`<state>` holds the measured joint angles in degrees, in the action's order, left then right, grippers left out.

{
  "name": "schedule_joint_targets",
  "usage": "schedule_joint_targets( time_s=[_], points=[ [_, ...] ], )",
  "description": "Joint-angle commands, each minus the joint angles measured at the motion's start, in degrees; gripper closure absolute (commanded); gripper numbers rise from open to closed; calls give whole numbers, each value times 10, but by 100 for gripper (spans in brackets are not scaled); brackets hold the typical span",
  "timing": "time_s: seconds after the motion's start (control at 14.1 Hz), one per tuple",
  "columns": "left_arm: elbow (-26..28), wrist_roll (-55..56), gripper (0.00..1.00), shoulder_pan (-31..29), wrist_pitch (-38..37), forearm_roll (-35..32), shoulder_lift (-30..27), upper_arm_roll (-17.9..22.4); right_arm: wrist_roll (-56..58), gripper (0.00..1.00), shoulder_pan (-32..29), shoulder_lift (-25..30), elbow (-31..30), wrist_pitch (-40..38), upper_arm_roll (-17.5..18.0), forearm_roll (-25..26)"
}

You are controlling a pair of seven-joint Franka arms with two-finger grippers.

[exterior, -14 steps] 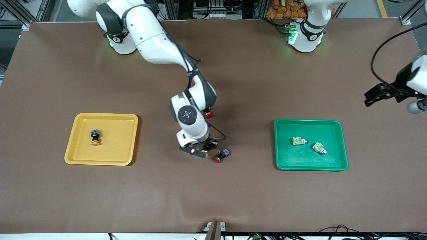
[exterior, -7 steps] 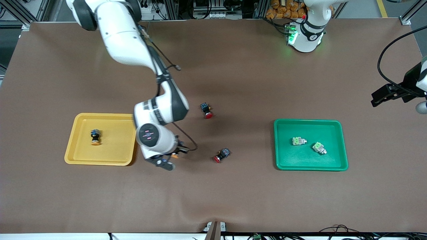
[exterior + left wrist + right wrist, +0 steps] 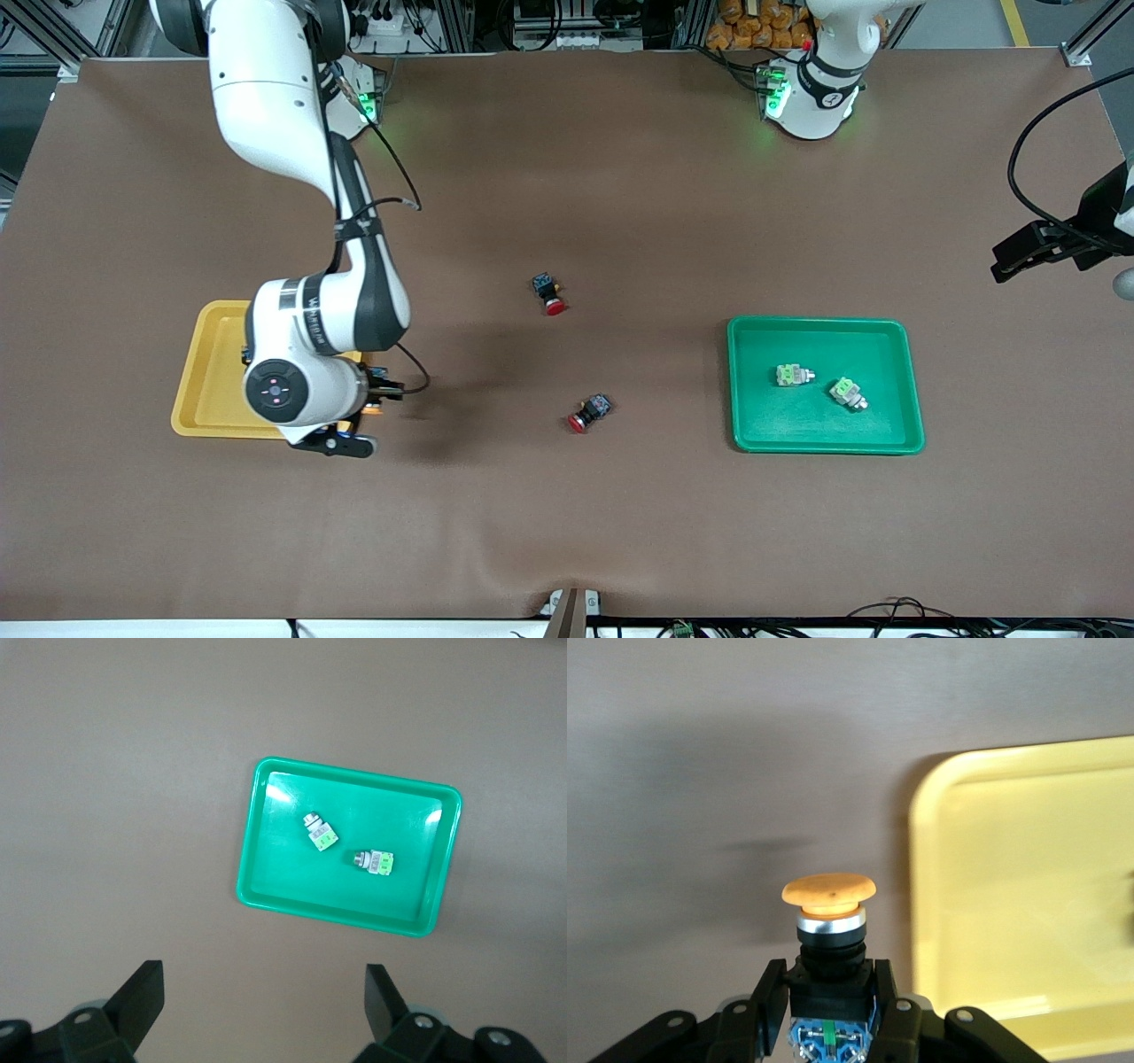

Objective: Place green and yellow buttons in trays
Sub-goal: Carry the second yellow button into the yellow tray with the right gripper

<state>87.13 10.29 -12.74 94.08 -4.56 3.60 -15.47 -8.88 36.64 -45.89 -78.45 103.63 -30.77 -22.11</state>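
My right gripper (image 3: 368, 418) is shut on a black-bodied button with an orange-yellow cap (image 3: 373, 408), held over the table just beside the yellow tray (image 3: 208, 354). The right wrist view shows the cap (image 3: 829, 890) sticking out past the gripper (image 3: 830, 992), with the tray's rim (image 3: 921, 904) beside it. A second yellow button in that tray is mostly hidden by the arm. The green tray (image 3: 824, 440) holds two grey-and-green buttons (image 3: 791, 375) (image 3: 847, 392). They also show in the left wrist view (image 3: 320, 833) (image 3: 376, 861). My left gripper (image 3: 999, 263) (image 3: 264, 1001) waits open and empty, high over the table's left-arm end.
Two black-bodied red-capped switches lie on the brown table between the trays, one (image 3: 549, 294) farther from the front camera, one (image 3: 590, 413) nearer. The green tray's rim shows in the left wrist view (image 3: 266, 896).
My right arm has swung from beside the nearer red switch at the table's middle over to the yellow tray, carrying the yellow button. My left gripper drifted slightly outward.
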Motion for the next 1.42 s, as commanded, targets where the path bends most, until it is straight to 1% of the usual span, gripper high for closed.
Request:
schedule_joint_targets(
  time_s=[0.0,0.14,0.28,0.35,0.43,0.5,0.57,0.64,0.71,0.78,0.85,0.92,1.06,1.28,1.35],
  points=[
    [2,-7,0,-4,-20,0,-14,-7,86,100,-23,67,-107,50,5,2],
    [2,-8,0,-1,-26,-2,-14,-14,158,100,-59,79,-127,52,5,0],
    [2,-6,0,0,-26,0,-15,-20,198,100,-74,80,-155,75,5,-7],
    [2,-6,0,-1,-27,0,-18,-26,221,100,-78,81,-176,101,5,-19],
    [4,-7,0,-1,-27,1,-31,-30,249,100,-81,81,-200,127,5,-42],
    [2,-7,0,0,-27,0,-33,-39,275,100,-84,81,-216,143,5,-66],
    [2,-7,0,-1,-26,2,-33,-45,301,100,-97,78,-219,144,5,-79],
    [7,-6,0,4,-21,14,-40,-42,319,82,-111,77,-218,142,6,-85],
    [9,-6,0,29,-21,18,-40,-28,322,32,-117,76,-218,140,9,-92],
    [15,-6,0,77,-21,18,-43,22,322,6,-116,77,-218,138,9,-96],
    [24,-6,0,131,-24,18,-46,77,322,0,-116,77,-217,131,9,-97],
    [32,-6,0,148,-25,18,-53,99,322,0,-114,79,-214,123,9,-97],
    [36,-6,0,148,-28,21,-54,95,318,0,-113,82,-205,107,7,-98],
    [37,-6,0,148,-36,21,-60,93,316,0,-128,88,-149,25,5,-97],
    [37,-6,0,148,-42,21,-60,93,316,0,-128,88,-139,14,5,-97]
  ],
)
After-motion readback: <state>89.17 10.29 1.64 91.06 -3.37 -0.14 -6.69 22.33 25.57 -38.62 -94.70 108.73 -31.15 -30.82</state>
